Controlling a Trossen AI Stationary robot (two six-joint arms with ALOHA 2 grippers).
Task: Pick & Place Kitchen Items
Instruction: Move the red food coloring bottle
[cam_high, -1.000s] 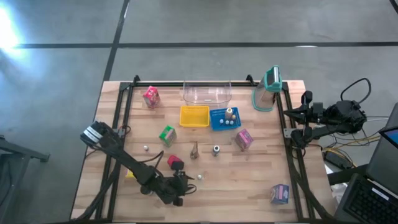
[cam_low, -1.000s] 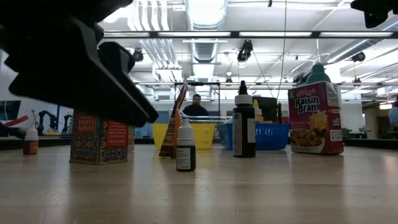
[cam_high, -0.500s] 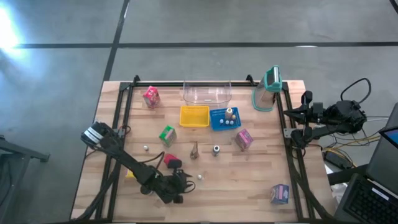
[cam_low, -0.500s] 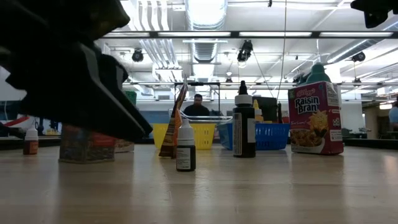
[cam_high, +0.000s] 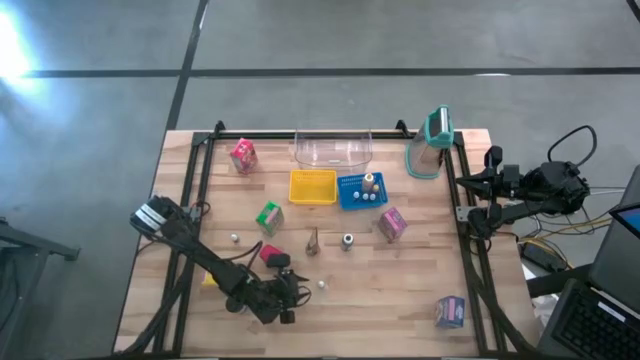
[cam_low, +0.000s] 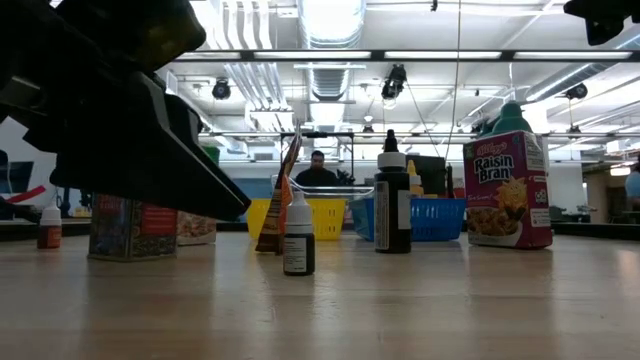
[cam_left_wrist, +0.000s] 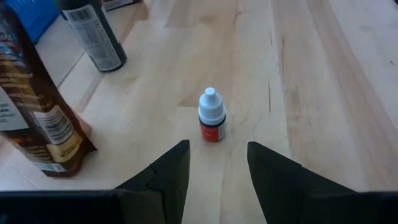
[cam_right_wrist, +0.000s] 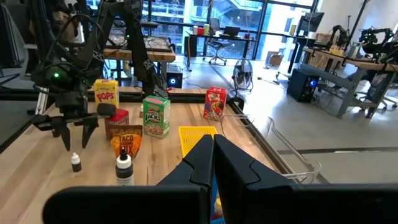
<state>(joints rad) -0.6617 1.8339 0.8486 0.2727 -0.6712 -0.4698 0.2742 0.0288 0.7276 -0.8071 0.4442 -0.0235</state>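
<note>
A small dropper bottle (cam_left_wrist: 211, 116) with a white cap and a red label stands upright on the wooden table (cam_high: 400, 290), near the front edge (cam_high: 322, 285). My left gripper (cam_left_wrist: 217, 167) is open just short of it, one finger on either side of its line, touching nothing (cam_high: 295, 292). A red carton (cam_high: 270, 256) stands close against that arm's wrist. A brown pouch (cam_left_wrist: 37, 118) and a black bottle (cam_left_wrist: 93, 31) stand farther back. My right gripper (cam_right_wrist: 208, 158) is shut and waits above the table's right edge.
Toward the back stand a yellow basket (cam_high: 312, 186), a blue basket (cam_high: 360, 190), a clear tub (cam_high: 333, 150) and a teal-lidded jug (cam_high: 430, 145). Cartons are scattered about: green (cam_high: 268, 216), pink (cam_high: 243, 155), purple (cam_high: 392, 224) and one at the front right (cam_high: 450, 312).
My left gripper has rolled a little over the front of the table while staying open. The red carton beside its wrist has slid a short way toward the table's left edge and still stands upright. The dropper bottle has not moved.
</note>
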